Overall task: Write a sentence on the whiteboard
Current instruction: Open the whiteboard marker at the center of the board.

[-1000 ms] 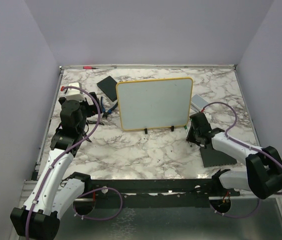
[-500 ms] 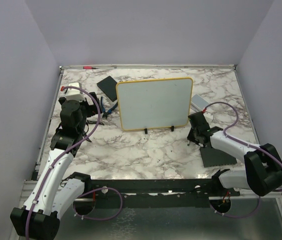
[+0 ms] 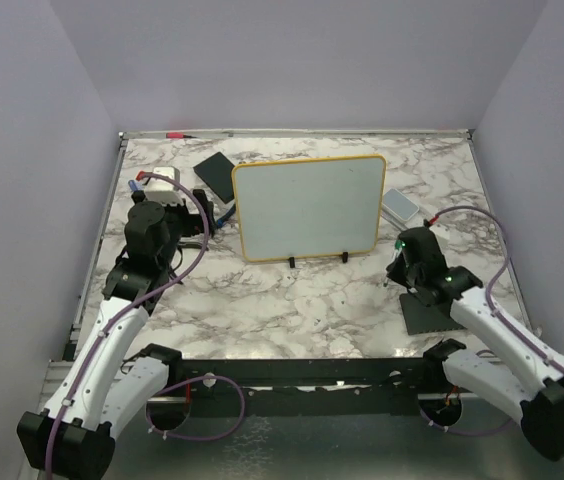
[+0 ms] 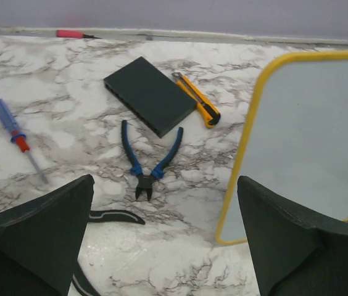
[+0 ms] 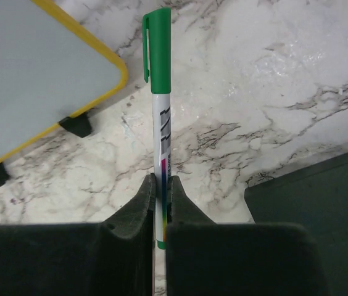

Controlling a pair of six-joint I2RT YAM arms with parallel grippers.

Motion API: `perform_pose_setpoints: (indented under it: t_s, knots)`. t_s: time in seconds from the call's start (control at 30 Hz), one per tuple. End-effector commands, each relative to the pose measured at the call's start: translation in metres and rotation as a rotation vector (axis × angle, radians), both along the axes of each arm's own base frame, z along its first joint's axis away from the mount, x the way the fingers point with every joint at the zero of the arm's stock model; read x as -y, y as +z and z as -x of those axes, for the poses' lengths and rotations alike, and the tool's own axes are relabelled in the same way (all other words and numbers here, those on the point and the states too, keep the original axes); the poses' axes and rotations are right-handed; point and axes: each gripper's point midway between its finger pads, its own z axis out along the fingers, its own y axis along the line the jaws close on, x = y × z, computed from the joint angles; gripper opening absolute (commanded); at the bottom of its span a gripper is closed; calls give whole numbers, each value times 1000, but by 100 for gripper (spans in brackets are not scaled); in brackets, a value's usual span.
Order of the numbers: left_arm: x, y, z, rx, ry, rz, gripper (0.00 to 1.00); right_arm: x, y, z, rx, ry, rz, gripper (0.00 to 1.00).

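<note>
One whiteboard (image 3: 308, 208): yellow-framed, white face, upright at 12 o'clock.
Right gripper (image 5: 160, 185): clamping green-capped marker (image 5: 161, 123).
Left gripper (image 4: 165, 203): jaws apart.

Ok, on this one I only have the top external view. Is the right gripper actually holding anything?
Observer: Yes. The right wrist view shows the right gripper shut on a marker.
Operator: Is it uncapped and ready to write?
Observer: No. Its green cap is on, at the end pointing away from the gripper.
Operator: And the left gripper?
Observer: The left gripper is open and empty. Blue-handled pliers lie on the table just ahead of it.
</note>
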Motion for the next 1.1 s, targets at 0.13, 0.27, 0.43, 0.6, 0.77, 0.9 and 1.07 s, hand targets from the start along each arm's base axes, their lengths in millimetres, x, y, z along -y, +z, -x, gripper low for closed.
perform_pose_setpoints:
  t_s: [0.13, 0.27, 0.43, 0.6, 0.77, 0.9, 1.07]
  knots:
    - [100, 10, 22, 38, -516, 42, 99, -16, 103, 31, 294, 228, -146, 0]
    - [137, 24, 46, 103, -720, 10, 99, -48, 148, 43, 365, 454, -228, 0]
    - [175, 6, 83, 108, -940, -52, 98, -97, 174, 69, 308, 774, -374, 0]
    - [200, -3, 118, 169, -1058, -152, 97, -126, 176, 95, 127, 964, -534, 0]
    - [211, -26, 136, 180, -1070, -312, 97, -139, 156, 113, -82, 1034, -672, 0]
    - [223, -53, 158, 168, -1124, -437, 97, -145, 138, 130, -245, 1070, -783, 0]
    - [229, -80, 177, 165, -1146, -585, 97, -145, 121, 147, -392, 1084, -839, 0]
